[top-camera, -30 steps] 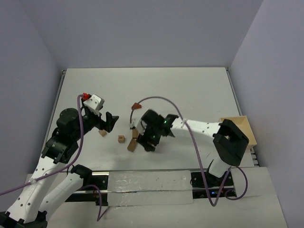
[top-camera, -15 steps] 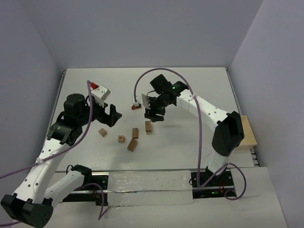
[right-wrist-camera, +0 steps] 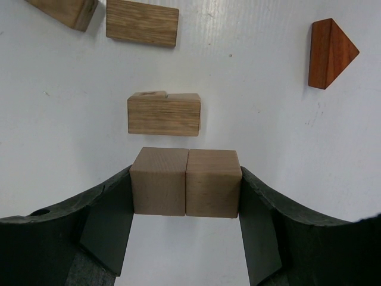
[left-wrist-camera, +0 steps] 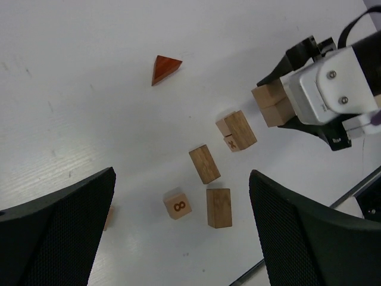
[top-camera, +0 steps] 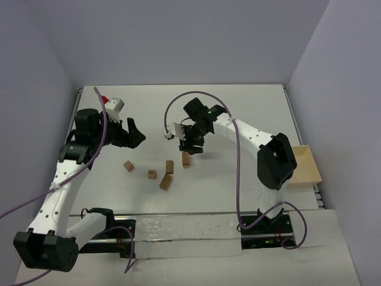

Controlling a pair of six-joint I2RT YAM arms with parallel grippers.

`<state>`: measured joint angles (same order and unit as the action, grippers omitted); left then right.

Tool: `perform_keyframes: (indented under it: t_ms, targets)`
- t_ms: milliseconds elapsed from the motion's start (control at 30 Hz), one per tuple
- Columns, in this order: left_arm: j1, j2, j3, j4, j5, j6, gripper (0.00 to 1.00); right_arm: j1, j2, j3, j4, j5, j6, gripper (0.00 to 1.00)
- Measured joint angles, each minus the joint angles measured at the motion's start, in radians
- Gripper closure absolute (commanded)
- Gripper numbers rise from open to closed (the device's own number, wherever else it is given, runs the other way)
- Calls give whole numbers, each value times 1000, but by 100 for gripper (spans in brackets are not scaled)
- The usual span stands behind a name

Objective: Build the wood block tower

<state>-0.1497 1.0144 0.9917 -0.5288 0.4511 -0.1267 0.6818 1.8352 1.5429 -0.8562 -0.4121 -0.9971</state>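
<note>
A low stack, a brick lying on two cubes, stands on the white table; the other tan blocks there lie loose. My right gripper (right-wrist-camera: 186, 179) (top-camera: 191, 144) is shut on two tan cubes (right-wrist-camera: 186, 181) held side by side, just beyond the low stack (right-wrist-camera: 164, 113) (top-camera: 186, 159). Nearer the front lie two bricks (top-camera: 169, 166) (top-camera: 165, 182), a cube marked 8 (left-wrist-camera: 177, 203) (top-camera: 152, 174) and a small block (top-camera: 128, 165). A reddish-brown triangle (right-wrist-camera: 330, 52) (left-wrist-camera: 164, 68) lies farther back. My left gripper (left-wrist-camera: 181, 176) (top-camera: 134, 133) hangs wide open and high above the blocks, holding nothing.
A pale wooden tray (top-camera: 305, 168) sits at the table's right edge, partly behind the right arm's elbow. Grey walls close in the back and both sides. The arm bases and a rail (top-camera: 184, 229) run along the near edge.
My right gripper rose from the front blocks and moved back with the two cubes, then held almost still. My left gripper shifted and sank a little, staying open.
</note>
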Motion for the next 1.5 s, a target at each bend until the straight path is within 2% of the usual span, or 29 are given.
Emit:
perform_keyframes:
  t_ms: [133,233,500,767,1500]
  targets:
    - [92,135,147,-17,5,-3,1,9,11,-9,28,-1,24,100]
    - [120,167,187,8,-3,-17,1,21,18,-14,34,-3,44,100]
    - [121,197,189,19,-9,-30,1,40,22,-33,43,-17,77,99]
    - [123,213,189,23,-8,-31,1,41,55,-39,49,-24,89,91]
    - [126,213,189,24,-8,-30,1,41,115,-27,43,-41,82,82]
